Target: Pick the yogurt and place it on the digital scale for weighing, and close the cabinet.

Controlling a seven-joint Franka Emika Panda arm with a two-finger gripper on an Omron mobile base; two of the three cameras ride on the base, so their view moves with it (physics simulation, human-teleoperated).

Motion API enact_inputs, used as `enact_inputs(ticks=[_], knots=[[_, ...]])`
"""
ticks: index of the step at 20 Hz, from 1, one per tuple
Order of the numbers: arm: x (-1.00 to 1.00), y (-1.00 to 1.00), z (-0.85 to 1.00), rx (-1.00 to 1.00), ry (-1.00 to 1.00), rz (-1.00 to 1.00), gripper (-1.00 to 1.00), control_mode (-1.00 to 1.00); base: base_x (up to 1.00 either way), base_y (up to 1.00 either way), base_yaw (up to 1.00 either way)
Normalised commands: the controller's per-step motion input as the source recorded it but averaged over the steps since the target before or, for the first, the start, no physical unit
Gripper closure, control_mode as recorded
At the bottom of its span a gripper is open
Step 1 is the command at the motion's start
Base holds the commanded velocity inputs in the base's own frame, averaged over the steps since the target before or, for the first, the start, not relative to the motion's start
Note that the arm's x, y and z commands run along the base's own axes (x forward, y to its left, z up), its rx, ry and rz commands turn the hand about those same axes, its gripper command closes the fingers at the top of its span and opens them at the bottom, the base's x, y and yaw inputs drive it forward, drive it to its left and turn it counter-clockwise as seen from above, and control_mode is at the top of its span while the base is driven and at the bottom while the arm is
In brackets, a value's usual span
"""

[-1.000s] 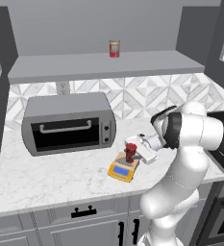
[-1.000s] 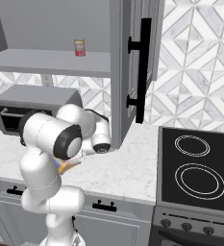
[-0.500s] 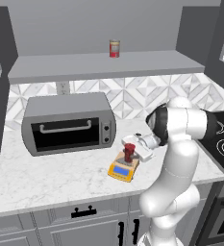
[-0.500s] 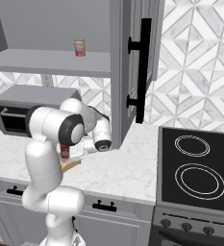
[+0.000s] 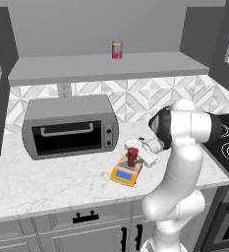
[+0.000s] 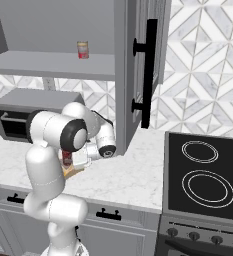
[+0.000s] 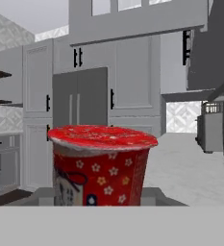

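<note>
1. While I watched the hand view, the yogurt [image 7: 101,166] filled its lower centre, upright, with the jaws spread wide around it.
2. At the middle of the left base view, my gripper [image 5: 137,156] held the cup over the digital scale [image 5: 126,173]; I could not tell whether they touched.
3. Behind, left of centre, sat the toaster oven [image 5: 69,127].
4. Farthest up, a red can [image 5: 117,49] stood on the shelf of the cabinet [image 6: 135,65], its door open.

Even, flat rendered light; faint, soft shadows.
</note>
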Motion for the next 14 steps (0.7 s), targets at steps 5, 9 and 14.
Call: enact_inputs(ticks=[5,9,14], knots=[[-0.1,0.09,0.0,0.0,-0.1,0.02,1.0,-1.0,0.0,0.0,0.0],[0.16,0.02,0.0,0.0,-0.02,0.0,1.0,-1.0,0.0,0.0,0.0],[0.13,0.0,0.0,0.0,0.0,0.01,1.0,-1.0,0.0,0.0,0.0]])
